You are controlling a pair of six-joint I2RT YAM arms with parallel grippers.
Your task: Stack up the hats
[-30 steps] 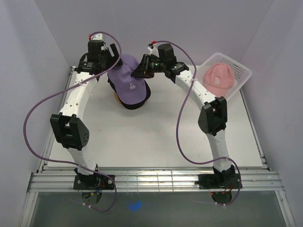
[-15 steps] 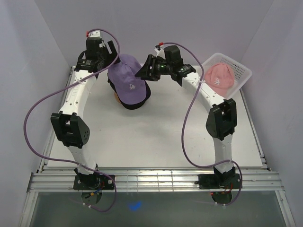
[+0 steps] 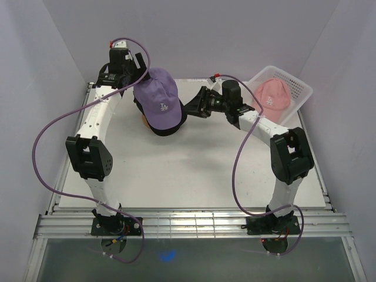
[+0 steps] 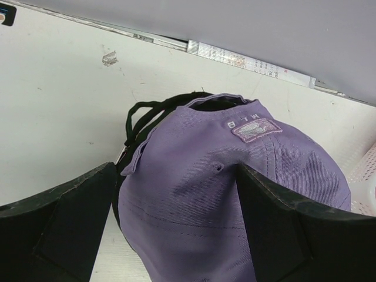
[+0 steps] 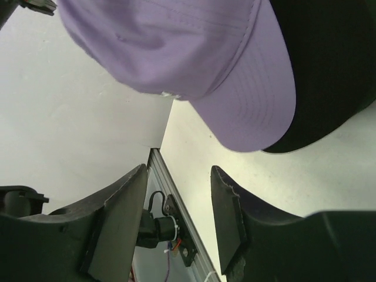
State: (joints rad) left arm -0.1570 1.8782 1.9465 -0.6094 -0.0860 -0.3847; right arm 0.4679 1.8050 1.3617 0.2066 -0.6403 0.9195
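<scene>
A white worktop (image 3: 194, 170) boxed in by plain white walls carries two robot arms and three visible baseball caps. One lavender cap (image 3: 157, 97), an embroidered logo on its front, sits on top of a pile at the back left of the surface, over one black cap (image 3: 166, 130) whose edge shows beneath it; whether more dark caps lie under that one cannot be told. One pink cap (image 3: 271, 94) rests apart from the pile in a single white mesh basket (image 3: 301, 88) at the far right corner.

The left end effector (image 4: 176, 170) stands at the rear of the lavender cap, its two fingers spread wide, one beside the cap's edge and the other over the crown, with a sliver of worktop showing between one finger and the fabric. The right end effector (image 5: 178, 173) points at the pile from the right, just beside the lavender brim and the black cap under it, its fingers apart and holding nothing.
</scene>
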